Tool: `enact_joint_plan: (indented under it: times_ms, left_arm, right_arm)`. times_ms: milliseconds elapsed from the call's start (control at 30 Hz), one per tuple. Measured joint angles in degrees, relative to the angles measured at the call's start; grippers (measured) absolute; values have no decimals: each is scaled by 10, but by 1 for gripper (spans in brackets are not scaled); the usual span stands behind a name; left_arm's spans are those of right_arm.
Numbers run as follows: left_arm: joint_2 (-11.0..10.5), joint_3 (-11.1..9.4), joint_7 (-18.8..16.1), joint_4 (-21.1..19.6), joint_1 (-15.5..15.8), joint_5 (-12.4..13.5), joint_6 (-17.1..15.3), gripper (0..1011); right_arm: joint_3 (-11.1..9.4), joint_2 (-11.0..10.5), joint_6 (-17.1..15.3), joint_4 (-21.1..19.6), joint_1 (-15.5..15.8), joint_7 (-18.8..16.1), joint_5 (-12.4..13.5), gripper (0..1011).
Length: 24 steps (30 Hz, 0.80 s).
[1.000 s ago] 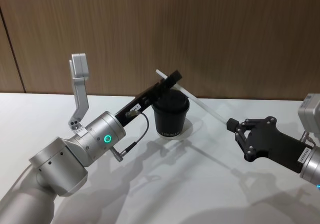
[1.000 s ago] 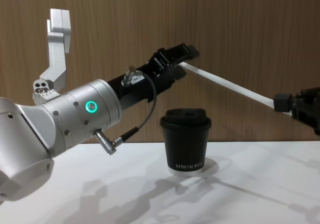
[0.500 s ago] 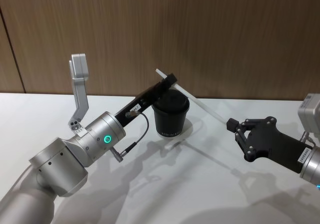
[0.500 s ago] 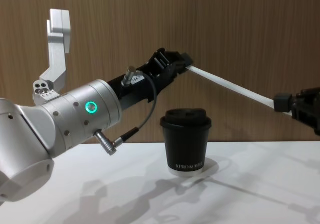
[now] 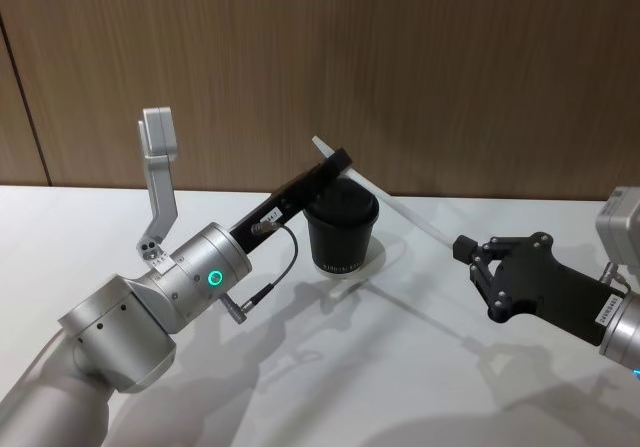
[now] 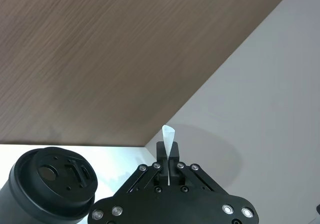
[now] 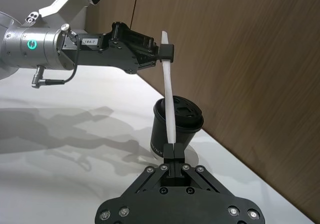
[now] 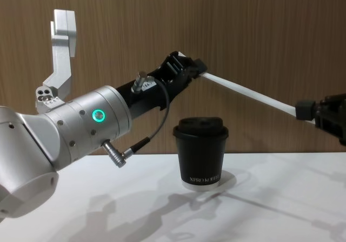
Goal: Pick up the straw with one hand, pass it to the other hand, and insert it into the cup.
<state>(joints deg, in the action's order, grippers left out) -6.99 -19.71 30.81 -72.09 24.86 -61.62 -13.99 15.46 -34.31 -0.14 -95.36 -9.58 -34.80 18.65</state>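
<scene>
The white straw (image 5: 400, 207) slants in the air above and in front of the black cup (image 5: 342, 231), held at both ends. My left gripper (image 5: 341, 158), black with a silver wrist and green ring, is shut on its upper end. My all-black right gripper (image 5: 463, 249) is shut on its lower end, to the right of the cup. In the chest view the straw (image 8: 248, 94) spans from the left gripper (image 8: 195, 67) down to the right gripper (image 8: 305, 111), passing above the lidded cup (image 8: 201, 152). The right wrist view shows the straw (image 7: 168, 98) rising from my right gripper (image 7: 173, 151).
The cup stands on a white table (image 5: 330, 367) in front of a brown wood-panel wall (image 5: 450, 57). My left arm's silver forearm and cable (image 5: 265, 287) lie low to the left of the cup.
The left gripper's fingers have closed from open onto the straw's upper end. The straw, the cup and the right gripper have stayed in place.
</scene>
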Motion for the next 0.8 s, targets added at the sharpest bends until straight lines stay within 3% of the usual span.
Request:
enact_joint_plan:
  times_ms: [300,467,800]
  left_arm:
    - [0,0,0,0,0,0,0,4]
    - [0,0,0,0,0,0,0,4]
    - [0,0,0,0,0,0,0,4]
  right_arm:
    - [0,0,0,0,0,0,0,5]
    - [0,0,0,0,0,0,0,107]
    - [0,0,0,0,0,0,0,418]
